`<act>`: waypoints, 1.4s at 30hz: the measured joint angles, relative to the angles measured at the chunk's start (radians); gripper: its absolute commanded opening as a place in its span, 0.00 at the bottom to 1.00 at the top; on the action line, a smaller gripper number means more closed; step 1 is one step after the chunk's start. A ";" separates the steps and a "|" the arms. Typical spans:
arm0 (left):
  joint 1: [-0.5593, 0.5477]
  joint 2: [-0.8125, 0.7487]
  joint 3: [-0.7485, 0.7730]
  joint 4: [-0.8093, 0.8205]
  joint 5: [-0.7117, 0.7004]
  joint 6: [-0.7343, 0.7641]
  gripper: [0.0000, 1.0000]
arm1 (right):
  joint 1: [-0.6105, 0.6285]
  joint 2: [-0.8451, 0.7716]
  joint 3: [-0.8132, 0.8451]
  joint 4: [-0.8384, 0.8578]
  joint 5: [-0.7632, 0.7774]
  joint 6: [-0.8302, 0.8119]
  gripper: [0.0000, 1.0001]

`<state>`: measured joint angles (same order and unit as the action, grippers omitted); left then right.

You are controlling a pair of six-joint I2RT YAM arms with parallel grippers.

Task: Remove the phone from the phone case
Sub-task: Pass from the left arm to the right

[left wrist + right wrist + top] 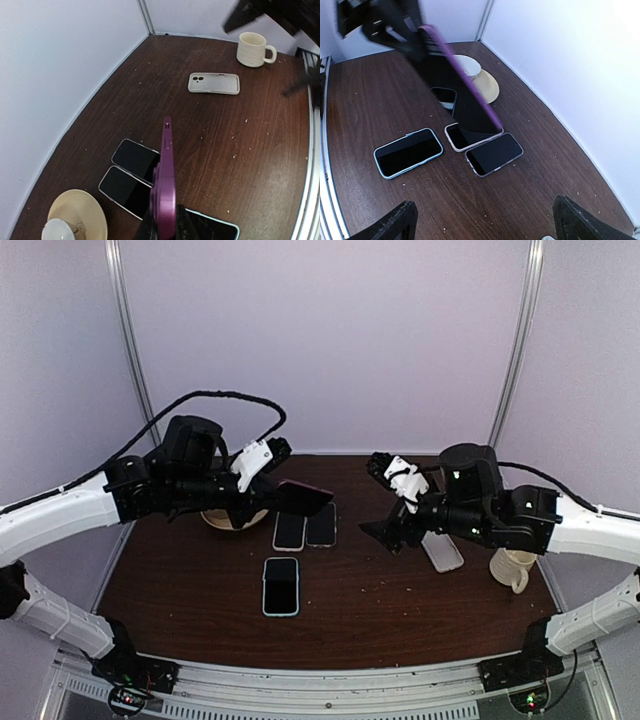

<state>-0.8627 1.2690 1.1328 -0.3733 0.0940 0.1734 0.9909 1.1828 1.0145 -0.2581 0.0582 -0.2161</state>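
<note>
My left gripper [272, 495] is shut on a purple phone case [306, 497] and holds it in the air above the table, edge-on in the left wrist view [165, 180]. In the right wrist view the case [492, 114] is tilted, with the dark phone [465, 102] screen still inside it. The black fingers [190, 225] clamp the case's upper end. My right gripper [385, 502] hangs to the right of the case, apart from it. It is wide open with nothing between its fingertips [387, 226].
Two phones [289, 530] [321, 524] lie side by side under the held case. A blue-cased phone [281, 585] lies nearer. A pale case [442, 551] lies face down at right beside a cream mug [513, 566]. A tan dish [232, 518] sits at left.
</note>
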 measured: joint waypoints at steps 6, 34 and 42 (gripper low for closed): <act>0.003 0.183 0.246 -0.165 -0.017 -0.227 0.00 | 0.152 0.015 -0.081 0.156 0.048 -0.148 0.99; 0.037 0.231 0.299 -0.287 0.187 -0.559 0.00 | 0.191 0.395 0.030 0.544 0.247 -0.251 0.99; 0.044 0.228 0.299 -0.277 0.201 -0.565 0.00 | 0.123 0.402 0.028 0.593 0.172 -0.187 1.00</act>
<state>-0.8188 1.4967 1.4315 -0.6498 0.2951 -0.3920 1.1141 1.5845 1.0424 0.3347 0.2302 -0.4026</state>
